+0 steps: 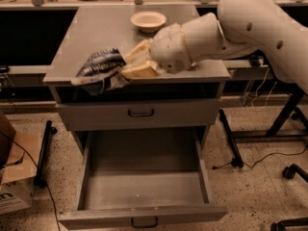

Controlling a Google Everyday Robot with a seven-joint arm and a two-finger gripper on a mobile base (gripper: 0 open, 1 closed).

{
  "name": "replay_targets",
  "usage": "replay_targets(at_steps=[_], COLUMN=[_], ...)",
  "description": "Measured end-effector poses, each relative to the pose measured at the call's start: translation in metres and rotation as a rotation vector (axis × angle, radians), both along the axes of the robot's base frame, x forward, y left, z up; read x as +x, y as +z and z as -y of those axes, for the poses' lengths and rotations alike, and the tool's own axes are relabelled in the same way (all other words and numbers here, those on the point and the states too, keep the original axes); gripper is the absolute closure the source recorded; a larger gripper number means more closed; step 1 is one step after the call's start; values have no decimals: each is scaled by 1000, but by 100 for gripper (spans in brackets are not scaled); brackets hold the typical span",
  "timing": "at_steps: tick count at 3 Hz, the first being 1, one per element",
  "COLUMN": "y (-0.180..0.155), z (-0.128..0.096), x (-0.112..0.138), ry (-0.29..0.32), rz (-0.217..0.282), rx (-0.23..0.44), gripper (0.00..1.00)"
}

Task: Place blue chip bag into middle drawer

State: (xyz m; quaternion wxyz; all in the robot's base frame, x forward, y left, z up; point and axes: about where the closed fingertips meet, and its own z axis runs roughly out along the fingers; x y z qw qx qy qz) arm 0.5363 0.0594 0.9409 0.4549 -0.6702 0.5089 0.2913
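The blue chip bag (99,70), dark navy crinkly foil with white lettering, hangs in the air at the cabinet top's front edge. My gripper (126,66) is shut on its right end, with tan fingers (138,69) pinching it, and my white arm reaches in from the right. The middle drawer (142,192), a wide deep grey tray with a small black bar handle (144,223), stands pulled out and empty below and slightly right of the bag. The red soda can is hidden behind my arm.
A cream bowl (148,19) sits at the back of the grey cabinet top (96,37). The upper drawer front (139,113) is closed. A cardboard box (13,177) stands on the floor at left. Black stand legs (228,138) and cables are at right.
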Motion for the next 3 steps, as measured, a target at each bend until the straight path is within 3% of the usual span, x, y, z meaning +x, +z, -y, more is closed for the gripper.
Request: replay_targets(at_steps=[1,2,3], y=[-48,-118,-186], z=[10,9,-1], x=[-52,-89,-102], ry=[92,164,179], rz=[-103,-234,-368], rx=[-60,-111,-105], gripper=[100,100,100])
